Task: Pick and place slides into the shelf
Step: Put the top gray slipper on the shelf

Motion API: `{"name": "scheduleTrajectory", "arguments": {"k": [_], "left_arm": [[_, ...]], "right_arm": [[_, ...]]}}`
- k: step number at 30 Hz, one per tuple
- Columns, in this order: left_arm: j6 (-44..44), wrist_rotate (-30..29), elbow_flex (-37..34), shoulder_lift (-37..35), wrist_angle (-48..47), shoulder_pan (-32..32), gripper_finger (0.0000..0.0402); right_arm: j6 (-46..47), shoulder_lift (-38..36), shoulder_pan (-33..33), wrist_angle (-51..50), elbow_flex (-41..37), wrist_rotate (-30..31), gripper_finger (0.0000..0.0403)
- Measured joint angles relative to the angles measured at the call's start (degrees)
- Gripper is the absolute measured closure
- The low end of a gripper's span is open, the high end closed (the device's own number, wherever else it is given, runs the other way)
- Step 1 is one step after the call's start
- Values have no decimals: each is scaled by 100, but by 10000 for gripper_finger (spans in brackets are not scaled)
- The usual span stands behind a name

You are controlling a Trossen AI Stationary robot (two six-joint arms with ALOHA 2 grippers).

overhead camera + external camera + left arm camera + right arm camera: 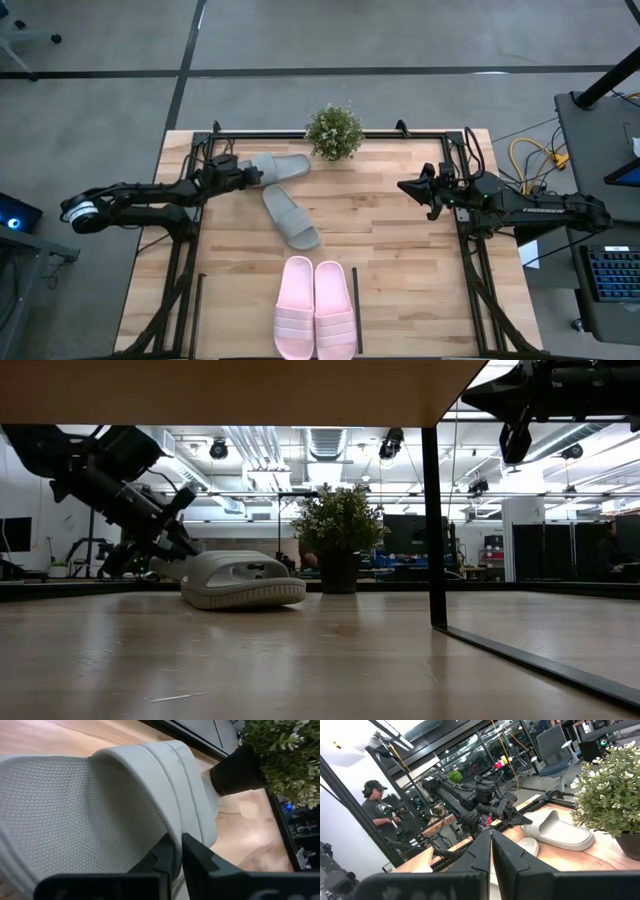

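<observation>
Wood table (400, 260); left gripper (258, 176) clamps grey-green slide (283, 166); right gripper (405, 187) closed, empty

The left gripper (252, 176) covered the toe end of one grey-green sandal (281, 166), and its fingers (165, 857) hid the edge they pinched. The pink sandals (315, 308) were cut off at the toes by the overhead picture's lower edge. In the low view the second grey-green sandal could not be made out, and the right gripper (518, 435) showed only partly at the top edge.
</observation>
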Motion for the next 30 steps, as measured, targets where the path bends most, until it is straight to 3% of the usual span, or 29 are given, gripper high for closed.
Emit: {"name": "scheduleTrajectory", "arguments": {"k": [19, 30], "left_arm": [[-17, 295, 0, -1434, 53, 2, 401], [22, 1207, -2, -2319, -964, 2, 401]], "right_arm": [[2, 0, 0, -36, -1, -2, 394], [2, -1, -1, -36, -2, -4, 394]]}}
